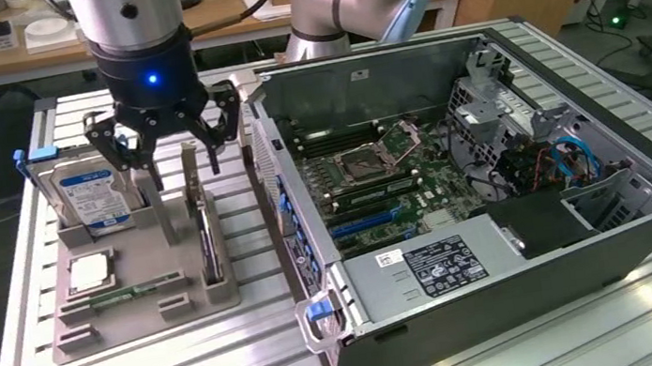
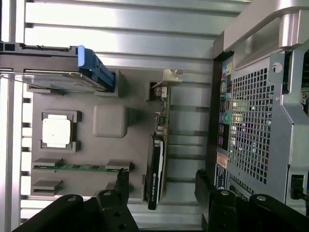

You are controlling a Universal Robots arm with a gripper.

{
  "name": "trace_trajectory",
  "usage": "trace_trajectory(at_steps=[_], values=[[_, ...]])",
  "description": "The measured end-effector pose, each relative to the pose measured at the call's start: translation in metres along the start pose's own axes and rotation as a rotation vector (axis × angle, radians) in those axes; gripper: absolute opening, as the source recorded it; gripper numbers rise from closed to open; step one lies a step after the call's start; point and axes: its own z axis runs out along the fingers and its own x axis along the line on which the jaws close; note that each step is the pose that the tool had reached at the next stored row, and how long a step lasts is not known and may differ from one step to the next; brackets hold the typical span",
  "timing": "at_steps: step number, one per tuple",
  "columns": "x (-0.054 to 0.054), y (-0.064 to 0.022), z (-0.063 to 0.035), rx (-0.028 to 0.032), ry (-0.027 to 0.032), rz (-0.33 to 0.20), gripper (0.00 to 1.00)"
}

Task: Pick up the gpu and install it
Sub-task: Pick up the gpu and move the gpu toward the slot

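Observation:
The gpu (image 1: 201, 220) stands on its edge in a slot of the grey holder tray (image 1: 145, 297), its silver bracket at the far end. In the wrist view the gpu (image 2: 156, 162) appears edge-on as a thin green board with a black cooler. My gripper (image 1: 180, 172) hangs open right above it, one finger on each side of the card. The wrist view shows the gripper (image 2: 161, 182) with a clear gap between each dark finger and the card.
The tray also holds a silver hard drive with a blue label (image 1: 94, 196), a square processor (image 1: 88, 271) and a narrow memory stick (image 1: 126, 293). The open computer case (image 1: 489, 171) lies close on the exterior view's right, motherboard (image 1: 376, 176) exposed. The table is slatted aluminium.

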Motion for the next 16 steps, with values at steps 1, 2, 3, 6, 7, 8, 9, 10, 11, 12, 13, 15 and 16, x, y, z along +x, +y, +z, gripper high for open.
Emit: trace_trajectory(at_steps=[1,2,3,6,7,8,9,10,11,12,13,15,16], values=[[0.000,0.0002,0.0010,0.0000,0.0001,-0.001,0.66],[0.000,0.0006,0.0022,-0.0001,0.0002,-0.003,0.66],[0.000,0.0011,0.0033,0.0001,0.0003,-0.003,0.66],[0.000,0.0038,0.0070,-0.0001,0.0003,-0.006,0.66],[0.000,0.0048,0.0082,0.0000,0.0004,-0.007,0.66],[0.000,0.0056,0.0094,-0.0001,0.0003,-0.008,0.66],[0.000,0.0064,0.0108,-0.0003,0.0003,-0.009,0.66],[0.000,0.0072,0.0120,-0.0003,0.0003,-0.010,0.66],[0.000,0.0079,0.0133,-0.0002,0.0005,-0.011,0.66],[0.000,0.0083,0.0147,-0.0002,0.0005,-0.012,0.66],[0.000,0.0085,0.0162,-0.0002,0.0005,-0.013,0.66],[0.000,0.0086,0.0197,-0.0001,0.0007,-0.015,0.66],[0.000,0.0085,0.0215,-0.0001,0.0007,-0.015,0.66]])
